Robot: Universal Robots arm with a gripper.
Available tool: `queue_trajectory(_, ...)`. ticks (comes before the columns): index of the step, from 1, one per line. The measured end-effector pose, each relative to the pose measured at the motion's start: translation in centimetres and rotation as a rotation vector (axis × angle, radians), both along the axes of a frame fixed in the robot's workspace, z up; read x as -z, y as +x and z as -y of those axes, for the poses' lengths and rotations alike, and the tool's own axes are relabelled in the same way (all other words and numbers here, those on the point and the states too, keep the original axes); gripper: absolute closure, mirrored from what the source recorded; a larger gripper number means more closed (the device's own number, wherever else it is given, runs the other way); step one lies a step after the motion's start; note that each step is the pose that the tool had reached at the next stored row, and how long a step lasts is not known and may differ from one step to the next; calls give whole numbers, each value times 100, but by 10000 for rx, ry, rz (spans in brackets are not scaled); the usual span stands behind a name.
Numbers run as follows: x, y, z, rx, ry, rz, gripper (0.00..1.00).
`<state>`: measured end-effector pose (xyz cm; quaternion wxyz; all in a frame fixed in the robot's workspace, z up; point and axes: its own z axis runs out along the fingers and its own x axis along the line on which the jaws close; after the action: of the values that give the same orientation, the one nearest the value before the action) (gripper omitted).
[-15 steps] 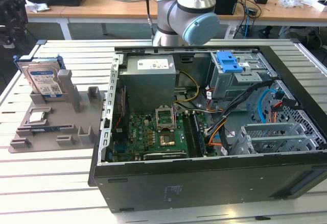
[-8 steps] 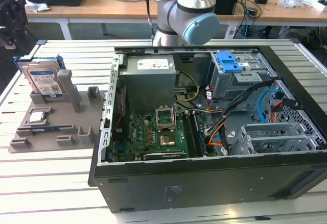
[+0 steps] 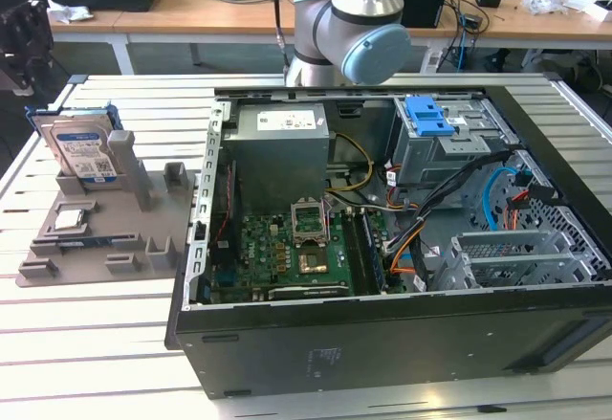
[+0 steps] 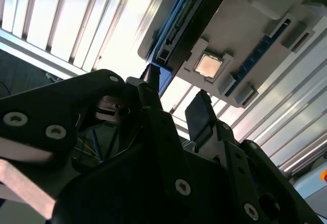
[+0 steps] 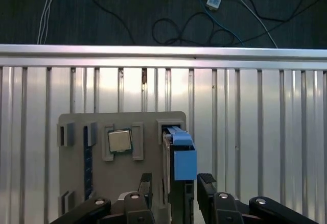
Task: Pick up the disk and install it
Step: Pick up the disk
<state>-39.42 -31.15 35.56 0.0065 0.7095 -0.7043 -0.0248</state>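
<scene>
Disk point(image 3: 81, 152), a flat silver hard drive with a white-and-blue label and a bright blue plastic frame, is seen in the exterior view standing on edge in a slot of the grey moulded plastic holder point(image 3: 134, 219). That holder lies on the slatted metal worktop point(image 3: 96, 353) at the exterior view's left. A small square silver processor chip point(image 3: 69, 217) is seated in the same holder, just beside the drive. The open black computer case point(image 3: 382, 343) lies beside the holder, toward the exterior view's right, and a blue plastic bracket point(image 3: 428, 116) is seen at its drive cage. Nothing is closed round the disk here.

In the second wrist view, the two dark fingers point(image 4: 200, 114) are shown spread, with nothing held between them. The disk point(image 4: 184, 22) and the chip point(image 4: 207, 66) are seen beyond the tips, apart from them.

In the first wrist view, the fingers point(image 5: 207, 188) are set wide, one to each side of the blue-framed upper edge of the disk point(image 5: 181, 155). Contact cannot be made out, and nothing is gripped.

The task is judged to be near its outset. The fingers are lined up over the disk, but the pick has not been made. The whole of the installation in the case is left to be done.
</scene>
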Motion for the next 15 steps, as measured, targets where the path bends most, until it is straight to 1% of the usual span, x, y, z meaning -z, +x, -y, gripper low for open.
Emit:
queue_trajectory(2, 25, 4, -4, -36, -4, -1, 52)
queue_trajectory(4, 92, 7, -12, -82, -19, -2, 52)
queue_trajectory(5, 122, 8, -36, -109, -31, -3, 52)
queue_trajectory(6, 151, 8, -80, -144, -49, -2, 52)
queue_trajectory(8, 178, 8, -106, -182, -82, 0, 52)
queue_trajectory(9, 194, 8, -109, -197, -102, -1, 52)
queue_trajectory(11, 252, 8, -110, -242, -130, -3, 52)
queue_trajectory(13, 292, 8, -110, -270, -136, -3, 52)
queue_trajectory(15, 353, 8, -110, -319, -141, -3, 52)
